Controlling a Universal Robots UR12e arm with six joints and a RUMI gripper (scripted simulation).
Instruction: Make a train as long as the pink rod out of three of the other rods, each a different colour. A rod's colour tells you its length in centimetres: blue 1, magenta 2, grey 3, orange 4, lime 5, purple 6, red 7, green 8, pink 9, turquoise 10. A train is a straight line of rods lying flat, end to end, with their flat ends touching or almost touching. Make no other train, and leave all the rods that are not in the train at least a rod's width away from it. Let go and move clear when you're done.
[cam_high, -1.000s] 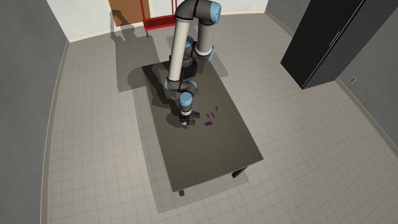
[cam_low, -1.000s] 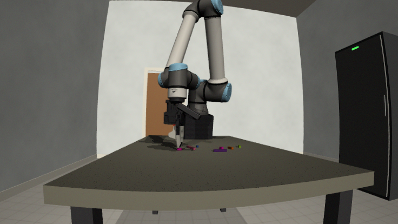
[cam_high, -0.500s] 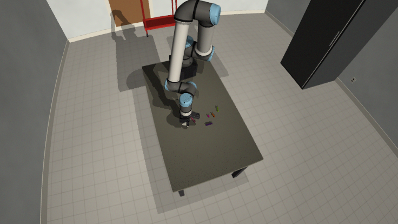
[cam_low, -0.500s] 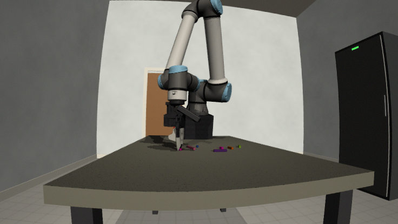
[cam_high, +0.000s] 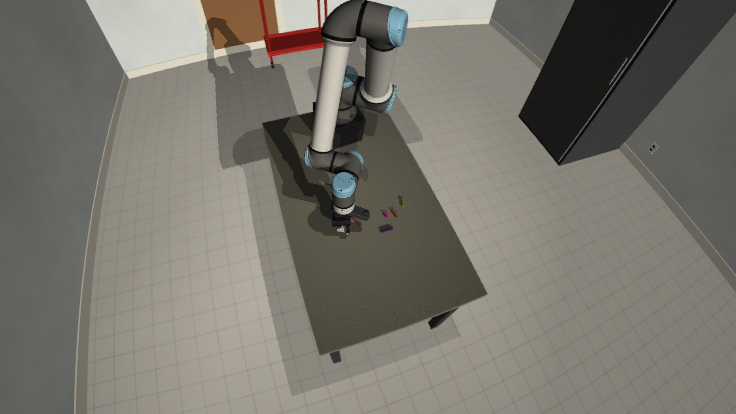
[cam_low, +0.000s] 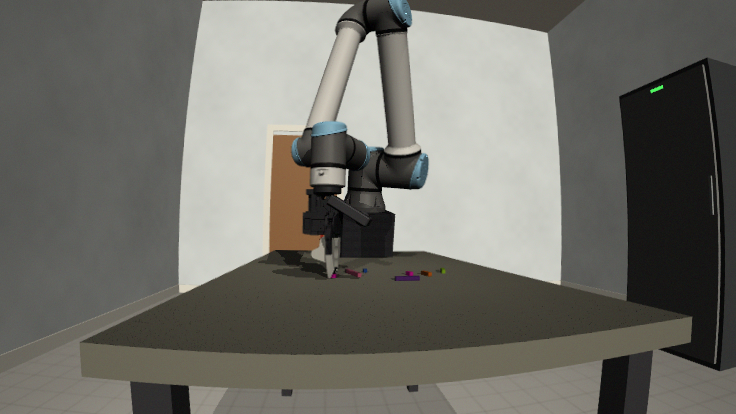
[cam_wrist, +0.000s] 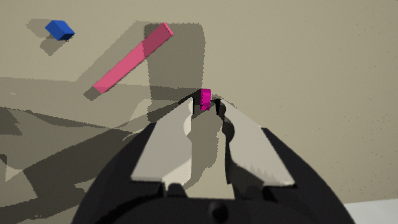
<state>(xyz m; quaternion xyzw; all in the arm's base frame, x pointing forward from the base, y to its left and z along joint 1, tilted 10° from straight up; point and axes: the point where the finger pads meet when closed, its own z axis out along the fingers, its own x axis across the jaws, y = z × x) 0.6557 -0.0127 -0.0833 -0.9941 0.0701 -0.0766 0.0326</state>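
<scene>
I am working in what is looking like a robotics lab or workshop room: my arm (cam_high: 331, 97) (cam_low: 334, 77) is standing on a plain counter (cam_high: 380, 288) (cam_low: 360, 329), and a tiled floor (cam_high: 180, 288) (cam_low: 56, 378) is running beneath it. A tall black cabinet (cam_high: 576, 77) (cam_low: 663, 205) is standing on the right, a red metal frame (cam_high: 294, 41) is standing at the far wall, and a brown door (cam_high: 239, 23) (cam_low: 293, 195) is showing there too.

Rods (cam_high: 386, 228) (cam_low: 407, 278) (cam_wrist: 134, 57) on table (cam_high: 386, 283) (cam_low: 386, 329) (cam_wrist: 300, 50); arm base (cam_high: 355, 134) (cam_low: 380, 236) behind them; cabinet (cam_high: 576, 87) (cam_low: 669, 205) right of table.

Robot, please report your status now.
Gripper slightly open, nothing gripped. One magenta rod by its tips. Pink rod nearby, not between them. Train not built.
</scene>
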